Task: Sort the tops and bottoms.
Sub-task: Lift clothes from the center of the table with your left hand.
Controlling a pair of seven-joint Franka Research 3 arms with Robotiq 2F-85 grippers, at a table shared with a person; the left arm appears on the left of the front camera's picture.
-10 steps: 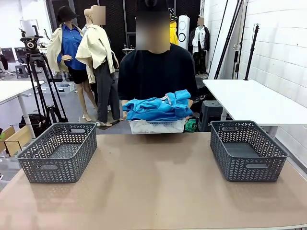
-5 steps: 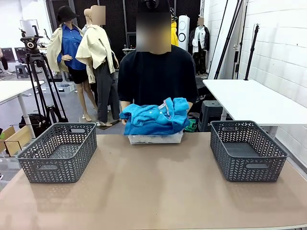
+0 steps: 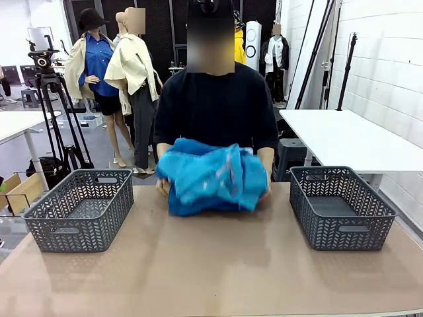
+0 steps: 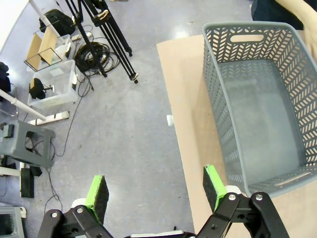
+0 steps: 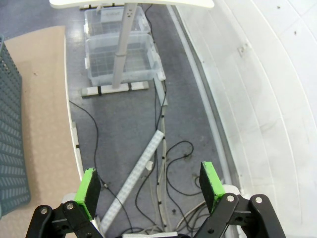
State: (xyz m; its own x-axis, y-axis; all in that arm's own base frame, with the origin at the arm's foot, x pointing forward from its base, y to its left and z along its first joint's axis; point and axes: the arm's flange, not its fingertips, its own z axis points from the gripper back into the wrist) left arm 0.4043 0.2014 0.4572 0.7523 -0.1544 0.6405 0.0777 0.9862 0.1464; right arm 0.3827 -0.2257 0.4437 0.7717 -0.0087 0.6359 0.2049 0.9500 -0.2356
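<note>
A heap of sky-blue tops (image 3: pixel 211 177) is being tipped onto the far middle of the tan table (image 3: pixel 211 264), and the person's hands (image 3: pixel 266 190) hold the tray behind it by both ends. The bottoms are hidden; I cannot pick any out in the heap. One grey basket (image 3: pixel 73 231) stands at the table's left end, another grey basket (image 3: pixel 344 231) at its right end, both empty. My left gripper (image 4: pixel 153 174) hangs open over the floor beside the table's edge, with the left basket (image 4: pixel 223 114) just ahead. My right gripper (image 5: pixel 148 168) is open above the floor, off the table's edge, a basket wall (image 5: pixel 10 124) at its side.
A white side table (image 3: pixel 350 135) stands beyond the right basket. A camera tripod (image 3: pixel 53 99) and boxes sit on the floor to the left. Below the right gripper lie clear storage bins (image 5: pixel 121 54) and loose cables (image 5: pixel 163 163).
The person has brought the blue heap, carried before on a white tray, over the table and is tipping it out, both hands still on the tray. The tray hardly shows now. Neither gripper has changed.
</note>
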